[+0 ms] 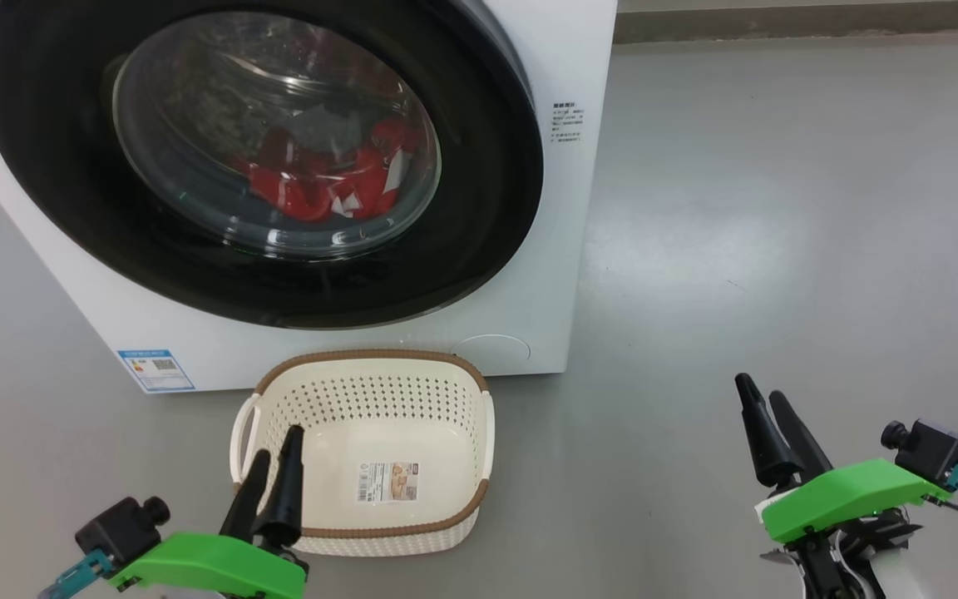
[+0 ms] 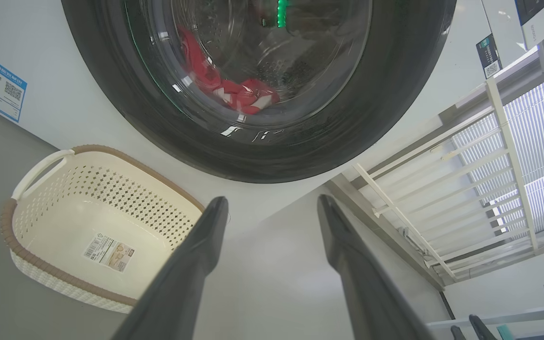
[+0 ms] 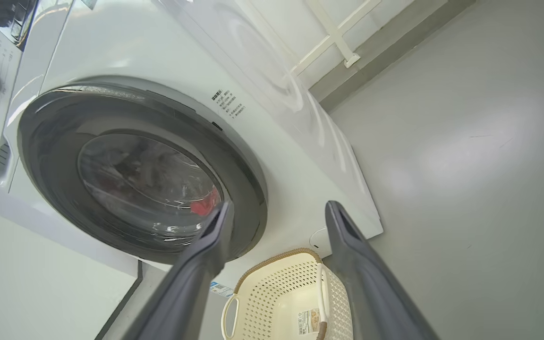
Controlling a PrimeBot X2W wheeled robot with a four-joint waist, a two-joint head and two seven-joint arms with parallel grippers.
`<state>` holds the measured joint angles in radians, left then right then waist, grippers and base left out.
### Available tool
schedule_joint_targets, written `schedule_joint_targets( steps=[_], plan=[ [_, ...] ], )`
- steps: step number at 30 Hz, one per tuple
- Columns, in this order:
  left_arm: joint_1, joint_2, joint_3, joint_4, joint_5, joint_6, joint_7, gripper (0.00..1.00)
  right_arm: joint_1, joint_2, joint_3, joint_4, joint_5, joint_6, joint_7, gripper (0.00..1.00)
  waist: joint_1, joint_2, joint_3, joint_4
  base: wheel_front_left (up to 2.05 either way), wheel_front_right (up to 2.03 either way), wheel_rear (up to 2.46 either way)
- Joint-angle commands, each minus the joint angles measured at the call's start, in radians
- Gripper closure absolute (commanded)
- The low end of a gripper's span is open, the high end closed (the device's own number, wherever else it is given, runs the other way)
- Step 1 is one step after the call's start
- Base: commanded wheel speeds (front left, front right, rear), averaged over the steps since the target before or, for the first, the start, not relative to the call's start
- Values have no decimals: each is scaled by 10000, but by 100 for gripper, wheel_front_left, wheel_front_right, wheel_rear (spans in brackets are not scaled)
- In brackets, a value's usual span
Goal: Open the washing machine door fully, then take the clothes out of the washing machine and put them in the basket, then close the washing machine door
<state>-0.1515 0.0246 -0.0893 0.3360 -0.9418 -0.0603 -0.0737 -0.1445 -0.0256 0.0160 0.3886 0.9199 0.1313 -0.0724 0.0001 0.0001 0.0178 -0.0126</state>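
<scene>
On the grey floor (image 1: 778,208), the washing machine (image 1: 566,208) stands with the washing machine door (image 1: 71,208) shut flat against its front. Through the bulging glass window the clothes (image 1: 321,179) lie low in the drum: red fabric with white patches, and perhaps a paler piece behind them, though reflections make that hard to tell. The basket (image 1: 362,391) sits on the floor just in front of the machine, below the door, with a paper label (image 1: 387,481) on its bottom. A blue label (image 1: 156,370) is stuck near the machine's lower left corner. The left hand (image 1: 278,441) hovers low at the basket's near left corner, its two dark fingers spread apart and holding nothing. The right hand (image 1: 761,387) hangs well to the right of the basket, over the floor, its fingers likewise spread and holding nothing. Neither hand touches the door, the machine or the basket.
</scene>
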Motion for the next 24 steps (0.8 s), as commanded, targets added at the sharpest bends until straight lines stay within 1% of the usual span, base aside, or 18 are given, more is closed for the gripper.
schedule_joint_targets(
  steps=[1, 10, 24],
  plan=[
    [-476, 177, 125, -252, 250, 83, -121, 0, -615, -89, 190, -227, -261, -3, -142, 0, -1, -1, 1, -1, 0, 0, 0],
    [-700, 189, -89, -192, 1260, 179, -387, 0, -824, -113, 325, -197, -1100, -3, -407, 0, -1, -1, 34, -8, 0, 0, 0],
    [-1062, 207, -329, -81, 2636, 234, -801, 0, -1155, -150, 686, -84, -2780, -4, -819, 0, -1, -1, 85, -31, 0, 0, 0]
  ],
)
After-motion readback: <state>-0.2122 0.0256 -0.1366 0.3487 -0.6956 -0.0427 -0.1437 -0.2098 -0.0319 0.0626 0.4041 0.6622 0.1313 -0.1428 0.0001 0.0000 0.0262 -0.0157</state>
